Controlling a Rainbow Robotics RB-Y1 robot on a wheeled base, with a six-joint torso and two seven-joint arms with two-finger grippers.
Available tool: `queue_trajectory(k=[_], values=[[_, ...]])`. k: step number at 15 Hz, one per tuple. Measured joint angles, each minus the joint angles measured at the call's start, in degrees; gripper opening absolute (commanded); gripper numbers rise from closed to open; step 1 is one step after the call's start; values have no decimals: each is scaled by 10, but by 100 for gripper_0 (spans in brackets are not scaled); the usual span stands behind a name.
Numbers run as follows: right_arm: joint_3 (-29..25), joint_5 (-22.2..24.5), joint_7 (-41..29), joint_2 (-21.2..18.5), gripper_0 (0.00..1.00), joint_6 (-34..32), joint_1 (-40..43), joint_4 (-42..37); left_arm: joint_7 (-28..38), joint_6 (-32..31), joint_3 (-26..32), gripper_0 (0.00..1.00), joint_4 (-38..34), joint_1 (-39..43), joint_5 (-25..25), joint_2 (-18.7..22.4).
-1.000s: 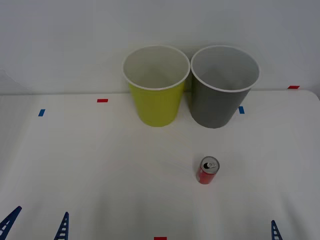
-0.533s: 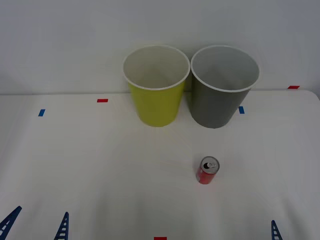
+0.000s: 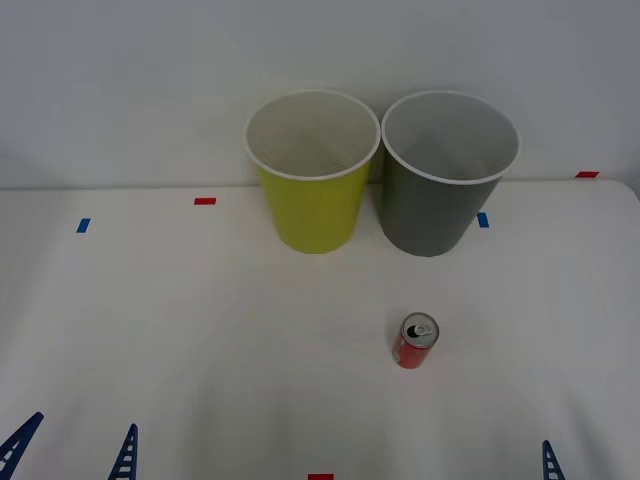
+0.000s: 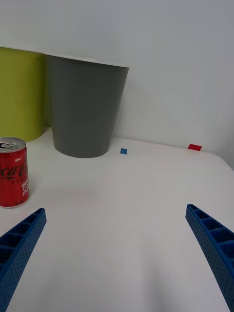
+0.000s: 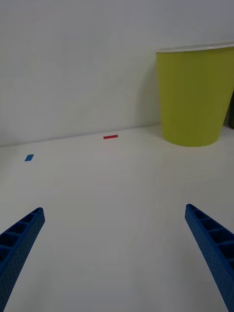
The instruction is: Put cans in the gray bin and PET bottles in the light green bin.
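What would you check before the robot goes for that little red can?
1. Red can standing upright, apart from both bins: ok.
2. Gray bin upright, mouth unobstructed: ok.
3. Light green bin beside it, not blocking the way: ok.
4. Right pincer open, wide enough for the can: ok.
5. Right pincer lined up on the can: not ok, the can sits off toward one finger.
6. Left pincer open, well above bare table, out of the path: ok.

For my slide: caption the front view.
Red can stands before gray bin and green bin.
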Motion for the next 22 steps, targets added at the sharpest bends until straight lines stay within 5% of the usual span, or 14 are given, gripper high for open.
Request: queue_trajectory(k=[22], values=[[0, 0, 0, 0, 100, 0, 0, 0, 0, 0, 0, 100, 0, 0, 0, 0]])
